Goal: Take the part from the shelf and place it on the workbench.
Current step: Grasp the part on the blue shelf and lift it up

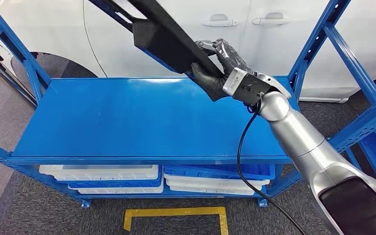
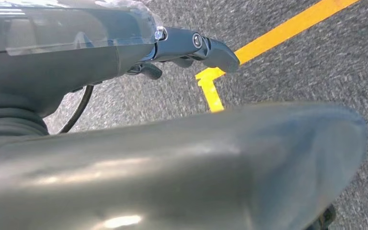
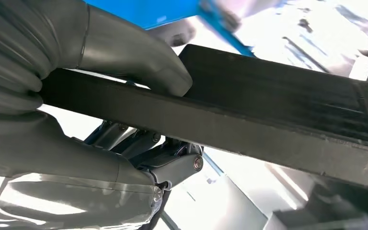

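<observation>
Head view: right hand (image 1: 219, 66) grips the black part (image 1: 169, 41) above the blue shelf (image 1: 142, 120), white car (image 1: 176, 19) behind.

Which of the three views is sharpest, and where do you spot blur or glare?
Head view: sharpest, soft sheen on the blue shelf. Right wrist view: background blown out white and smeared; the black part stays fairly clear. Left wrist view: the near grey cover is blurred; floor beyond looks grainy.

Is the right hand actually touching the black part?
Touching. In the right wrist view the thumb presses on the black part with fingers underneath; the head view shows the right hand wrapped around it.
</observation>
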{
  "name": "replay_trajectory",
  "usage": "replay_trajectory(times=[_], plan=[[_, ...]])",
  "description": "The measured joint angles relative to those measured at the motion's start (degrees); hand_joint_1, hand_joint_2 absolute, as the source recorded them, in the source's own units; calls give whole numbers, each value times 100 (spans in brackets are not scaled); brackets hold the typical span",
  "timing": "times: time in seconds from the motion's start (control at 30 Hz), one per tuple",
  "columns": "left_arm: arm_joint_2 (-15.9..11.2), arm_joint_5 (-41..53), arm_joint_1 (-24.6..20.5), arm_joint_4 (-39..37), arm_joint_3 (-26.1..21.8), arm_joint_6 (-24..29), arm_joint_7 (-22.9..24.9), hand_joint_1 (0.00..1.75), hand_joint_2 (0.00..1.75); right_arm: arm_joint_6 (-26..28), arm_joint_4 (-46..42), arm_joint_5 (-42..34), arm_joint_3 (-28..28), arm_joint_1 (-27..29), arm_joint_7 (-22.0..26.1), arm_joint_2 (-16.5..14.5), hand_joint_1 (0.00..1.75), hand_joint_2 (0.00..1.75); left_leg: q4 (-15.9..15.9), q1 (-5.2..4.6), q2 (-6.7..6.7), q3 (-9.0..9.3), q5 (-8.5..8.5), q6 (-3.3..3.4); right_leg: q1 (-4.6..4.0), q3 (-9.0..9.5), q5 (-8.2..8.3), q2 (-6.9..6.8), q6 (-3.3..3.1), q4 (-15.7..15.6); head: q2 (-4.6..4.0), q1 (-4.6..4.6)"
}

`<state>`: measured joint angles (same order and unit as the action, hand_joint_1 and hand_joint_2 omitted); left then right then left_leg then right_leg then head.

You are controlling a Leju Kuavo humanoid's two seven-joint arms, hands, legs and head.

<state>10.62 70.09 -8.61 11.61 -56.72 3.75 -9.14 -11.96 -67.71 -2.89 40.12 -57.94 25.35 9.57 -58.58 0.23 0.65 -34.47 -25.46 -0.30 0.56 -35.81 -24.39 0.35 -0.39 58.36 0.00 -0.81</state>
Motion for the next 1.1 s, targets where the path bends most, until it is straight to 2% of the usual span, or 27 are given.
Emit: replay_trajectory(times=[0.07,0.1,0.17,0.2,0.23,0.3,0.37,0.43,0.47,0.5,0.57,0.6,0.63,0.67,0.7,0.77,0.8,0.83,0.9,0.97,1.03,1.1], plan=[[-2,-10,0,0,-1,10,8,0,0,-13,-65,-137,-29,66,20,-36,175,175,-107,9,-7,-49,-80,-24,9,11,5,-4,-22,-8,0,0],[-3,-26,-2,0,-2,25,14,0,0,-35,-132,-292,-57,138,53,-78,175,175,-284,17,-12,-125,-187,-48,12,16,5,-6,-40,-12,0,0],[-20,-107,6,0,-32,96,-4,0,0,-81,-502,-911,-120,779,260,-407,175,175,-844,37,-23,-390,-345,-106,12,43,-8,-5,-78,-16,0,0],[-30,-143,9,0,-51,128,-24,0,0,-92,-696,-1161,-130,1126,357,-584,175,175,-817,43,-25,-382,-261,-104,10,59,-19,-2,-78,-13,0,0],[-42,-175,13,0,-76,156,-48,0,0,-93,-902,-1377,-132,1498,445,-770,175,175,-627,42,-26,-296,-143,-87,7,76,-31,0,-74,-12,0,0],[-56,-206,6,0,-114,175,-76,0,0,-101,-1153,-1497,-116,1845,494,-954,175,175,-17,12,-25,7,52,-27,-7,82,-41,-1,-33,-10,0,0],[-64,-237,13,0,-147,188,-99,0,0,-152,-1391,-1551,-101,2171,485,-1107,175,175,86,-16,-18,58,56,16,-16,85,-37,-4,23,-23,0,0],[-68,-260,25,-1,-174,198,-126,0,0,-248,-1654,-1599,-95,2518,386,-1240,175,175,132,15,-16,75,88,76,-19,88,-73,-8,83,-6,0,0],[-69,-268,27,-1,-185,202,-139,0,0,-294,-1780,-1619,-95,2676,336,-1293,175,175,160,30,-19,85,106,111,-19,46,-161,-9,108,99,0,0],[-70,-273,26,-1,-194,203,-149,0,0,-333,-1891,-1627,-95,2823,298,-1335,175,175,186,45,-25,96,122,141,-19,-52,-316,-9,128,331,0,0],[-69,-271,30,-1,-201,204,-157,0,0,-393,-2038,-1585,-95,3103,255,-1373,175,175,190,37,-31,94,124,167,-12,-385,-708,-9,153,1086,0,0],[-69,-264,37,-1,-202,204,-154,0,0,-415,-2084,-1528,-93,3262,233,-1378,175,175,190,35,-31,94,123,169,-10,-539,-837,-9,163,1432,0,0],[-69,-256,45,-1,-204,202,-146,0,0,-433,-2118,-1454,-90,3422,217,-1379,175,175,188,33,-29,93,122,170,-6,-610,-861,-9,169,1598,0,0],[-69,-245,52,-1,-206,198,-136,0,0,-445,-2145,-1369,-80,3574,210,-1379,175,175,183,33,-26,93,120,168,-2,-565,-774,-10,167,1524,0,0],[-69,-235,57,-1,-207,192,-124,0,0,-456,-2172,-1287,-65,3708,211,-1379,175,175,173,33,-22,94,116,161,3,-408,-607,-10,158,1229,0,0],[-63,-218,62,-2,-208,176,-99,0,0,-485,-2227,-1169,-25,3919,240,-1379,175,175,132,21,-17,88,93,126,-3,30,-284,-14,118,406,0,0],[-60,-213,65,-2,-208,169,-88,0,0,-503,-2257,-1131,-7,4013,272,-1377,175,175,113,13,-17,83,80,101,-11,173,-204,-13,94,133,0,1],[-57,-210,68,-2,-208,160,-77,0,0,-525,-2284,-1102,9,4113,311,-1374,175,175,101,5,-17,81,70,72,-23,243,-180,-11,69,-5,0,1],[-57,-208,78,-2,-208,138,-60,0,0,-563,-2326,-1048,37,4309,398,-1356,175,175,106,7,-17,87,64,12,-35,247,-174,-3,14,-36,0,1],[-59,-199,92,-1,-208,118,-47,0,0,-587,-2347,-1001,70,4463,459,-1330,175,175,6,24,-20,57,-39,-50,-14,262,-149,-11,-50,-71,0,0],[-61,-189,105,-2,-208,99,-33,0,0,-590,-2355,-977,109,4572,497,-1313,175,175,-499,45,-26,-153,-365,-112,10,270,-134,-25,-94,-96,0,0],[-62,-187,124,-2,-208,75,-22,0,0,-583,-2354,-964,143,4669,510,-1293,175,175,-1264,60,-28,-485,-713,-165,10,264,-135,-33,-107,-95,0,0]])
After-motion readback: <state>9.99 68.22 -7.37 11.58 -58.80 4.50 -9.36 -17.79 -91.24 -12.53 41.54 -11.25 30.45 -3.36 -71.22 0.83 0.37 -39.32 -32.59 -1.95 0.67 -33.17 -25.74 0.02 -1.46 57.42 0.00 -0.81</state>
